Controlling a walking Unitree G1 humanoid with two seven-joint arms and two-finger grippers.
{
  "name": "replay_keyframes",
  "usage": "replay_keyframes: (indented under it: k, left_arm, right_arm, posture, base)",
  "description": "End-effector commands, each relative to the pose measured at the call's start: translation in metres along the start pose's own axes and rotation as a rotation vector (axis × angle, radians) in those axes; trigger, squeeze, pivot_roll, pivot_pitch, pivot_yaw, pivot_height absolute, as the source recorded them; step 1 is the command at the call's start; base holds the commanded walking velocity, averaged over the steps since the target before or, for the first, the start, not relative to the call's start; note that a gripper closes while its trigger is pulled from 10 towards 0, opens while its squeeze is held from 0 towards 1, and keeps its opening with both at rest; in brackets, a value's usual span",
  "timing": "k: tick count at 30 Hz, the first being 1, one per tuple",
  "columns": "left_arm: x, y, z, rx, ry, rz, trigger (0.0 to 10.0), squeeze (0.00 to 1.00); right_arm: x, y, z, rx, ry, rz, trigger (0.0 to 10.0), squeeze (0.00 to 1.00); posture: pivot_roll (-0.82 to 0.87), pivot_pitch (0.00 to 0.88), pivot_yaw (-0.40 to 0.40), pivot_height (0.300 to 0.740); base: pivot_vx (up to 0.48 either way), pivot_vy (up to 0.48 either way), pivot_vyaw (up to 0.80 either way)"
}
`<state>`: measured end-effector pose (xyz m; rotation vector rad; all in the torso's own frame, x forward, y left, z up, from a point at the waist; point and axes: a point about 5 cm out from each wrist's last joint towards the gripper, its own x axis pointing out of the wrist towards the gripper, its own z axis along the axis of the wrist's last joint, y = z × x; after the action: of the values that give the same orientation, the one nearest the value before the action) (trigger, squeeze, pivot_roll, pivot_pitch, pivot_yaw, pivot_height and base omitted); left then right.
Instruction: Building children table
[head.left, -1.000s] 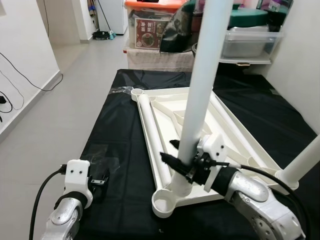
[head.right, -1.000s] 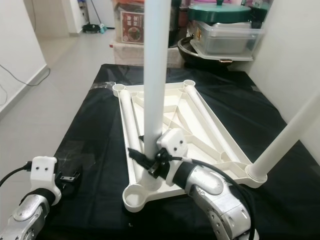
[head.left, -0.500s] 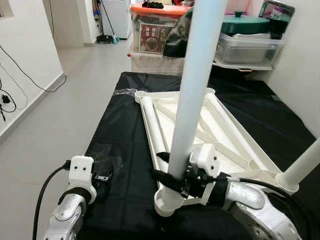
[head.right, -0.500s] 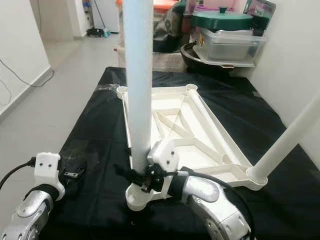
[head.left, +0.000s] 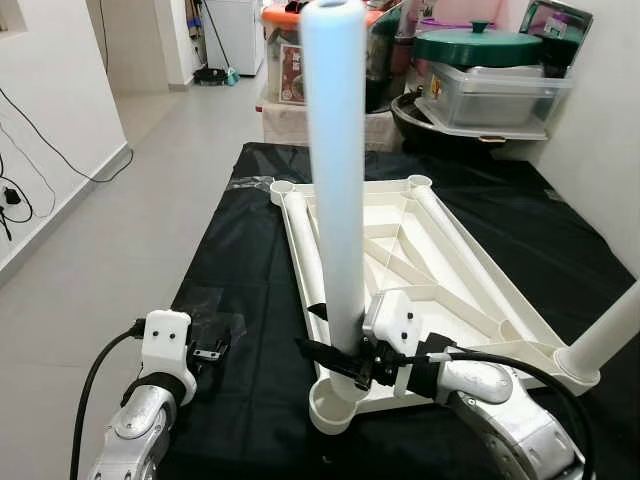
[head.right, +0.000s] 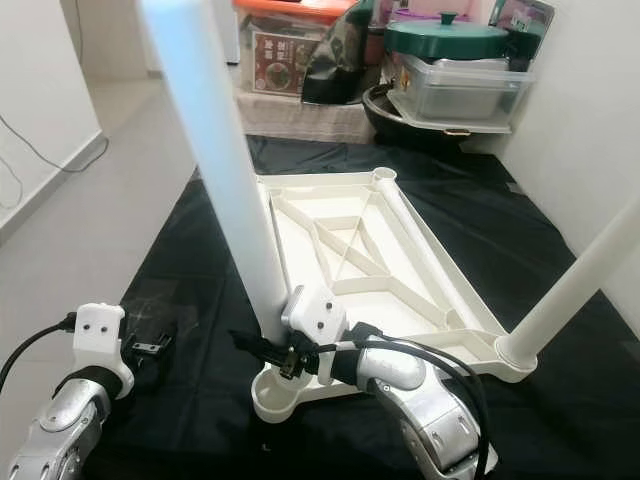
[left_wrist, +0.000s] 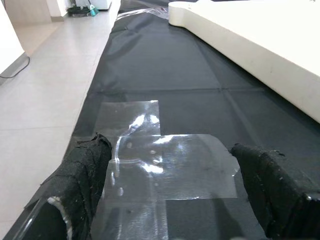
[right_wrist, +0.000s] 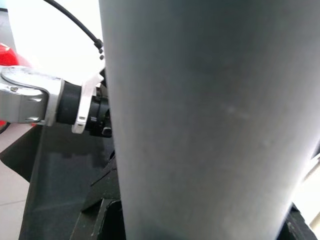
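Observation:
The white table top (head.left: 297, 232) lies upside down on a black cloth (head.left: 240, 250). My right gripper (head.left: 328, 358) is shut on the lower part of a long white leg (head.left: 338, 180). The leg stands nearly upright, its top leaning slightly left. Its foot end sits just over the round socket (head.left: 330, 408) at the near left corner. In the right wrist view the leg (right_wrist: 200, 120) is pressed close against the camera. A second leg (head.left: 610, 335) stands in the near right corner socket. My left gripper (left_wrist: 175, 200) is open, low over the cloth left of the table top, above a clear plastic film (left_wrist: 165, 160).
Storage boxes (head.left: 495, 95), a green-lidded pot (head.left: 480, 45) and an orange-lidded box (head.left: 285, 60) stand beyond the cloth's far edge. A white wall with cables (head.left: 20, 190) runs along the left. Tiled floor (head.left: 110, 230) lies between the wall and the cloth.
The leg in my right gripper has swung from leaning right to nearly upright, and its foot end has moved over the near left socket. The left gripper has stayed put.

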<state>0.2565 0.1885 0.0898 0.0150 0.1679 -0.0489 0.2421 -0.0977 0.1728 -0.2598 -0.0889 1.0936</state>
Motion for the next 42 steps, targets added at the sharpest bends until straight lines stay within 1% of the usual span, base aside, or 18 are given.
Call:
replay_keyframes:
  k: [1,5,11,13,15,16,17,20,22,25,32,36,39,41,42]
  left_arm:
    - [0.001,-0.003,-0.003,0.003,0.005,-0.005,10.0,0.00]
    - [0.000,-0.002,-0.003,0.003,0.007,-0.002,10.0,0.00]
    - [0.003,-0.002,-0.003,0.001,0.004,-0.001,10.0,0.00]
    - [0.003,-0.002,-0.003,0.000,0.004,-0.002,10.0,0.00]
    - [0.003,-0.002,-0.004,-0.002,0.007,-0.003,10.0,0.00]
    - [0.003,-0.002,-0.004,-0.002,0.007,-0.003,10.0,0.00]
    - [0.003,-0.002,-0.005,-0.003,0.008,-0.003,10.0,0.00]
    - [0.004,-0.002,-0.004,-0.003,0.007,-0.002,10.0,0.00]
    - [0.006,-0.001,-0.004,-0.005,0.007,0.001,10.0,0.00]
    - [0.007,0.000,-0.004,-0.006,0.007,0.003,10.0,0.00]
    - [0.008,0.000,-0.004,-0.002,0.003,0.003,10.0,0.00]
    - [0.008,0.003,-0.004,0.003,0.003,0.007,10.0,0.00]
    - [0.009,0.003,-0.003,0.006,0.003,0.007,10.0,0.00]
    - [0.011,0.003,-0.003,0.007,0.001,0.006,10.0,0.00]
    - [0.011,0.002,-0.003,0.006,0.000,0.005,10.0,0.00]
  right_arm:
    - [0.002,0.002,-0.004,-0.007,0.013,0.023,0.0,0.00]
    - [0.002,0.004,-0.004,-0.004,0.005,0.035,0.0,0.00]
    - [0.005,0.013,-0.002,0.022,-0.025,0.057,0.0,0.00]
    - [0.005,0.014,-0.002,0.024,-0.027,0.059,0.0,0.00]
    - [0.007,0.017,-0.002,0.059,-0.048,0.043,0.0,0.00]
    - [0.007,0.017,-0.002,0.059,-0.048,0.043,0.0,0.00]
    - [0.010,0.017,-0.002,0.090,-0.070,0.015,0.0,0.00]
    - [0.012,0.017,-0.002,0.105,-0.080,0.001,0.0,0.00]
    - [0.013,0.017,-0.003,0.146,-0.086,-0.005,0.0,0.00]
    - [0.012,0.017,-0.003,0.171,-0.092,-0.012,0.0,0.00]
    - [0.010,0.017,-0.011,0.155,-0.069,-0.038,0.0,0.00]
    - [0.008,0.012,-0.014,0.146,-0.052,-0.050,0.0,0.00]
    - [0.005,0.009,-0.015,0.150,-0.041,-0.055,0.0,0.00]
    - [0.000,0.007,-0.018,0.166,-0.027,-0.062,0.0,0.00]
    - [-0.003,0.007,-0.019,0.191,-0.023,-0.066,0.0,0.00]
  posture:
    - [0.14,0.000,-0.089,0.740]
    - [0.14,0.000,-0.089,0.740]
    - [0.14,0.000,-0.089,0.740]
    - [0.14,0.000,-0.089,0.740]
    - [0.14,0.000,-0.087,0.740]
    - [0.14,0.000,-0.087,0.740]
    - [0.14,0.000,-0.086,0.740]
    - [0.14,0.000,-0.086,0.740]
    - [0.14,0.000,-0.086,0.740]
    - [0.13,0.000,-0.086,0.740]
    - [0.14,0.000,-0.085,0.740]
    - [0.14,0.000,-0.082,0.740]
    - [0.13,0.000,-0.081,0.740]
    - [0.13,0.000,-0.080,0.740]
    - [0.13,0.000,-0.080,0.740]
  base:
    - [0.000,0.000,0.00]
    - [0.000,0.000,0.00]
    - [0.000,0.000,0.00]
    - [0.000,0.000,0.00]
    - [0.000,0.000,0.00]
    - [0.000,0.000,0.00]
    - [0.000,0.000,0.00]
    - [0.000,0.000,0.00]
    - [0.000,0.000,0.00]
    - [0.000,0.000,0.00]
    - [0.000,0.000,0.00]
    - [0.000,0.000,0.00]
    - [0.000,0.000,0.00]
    - [0.000,0.000,0.00]
    - [0.000,0.000,0.00]
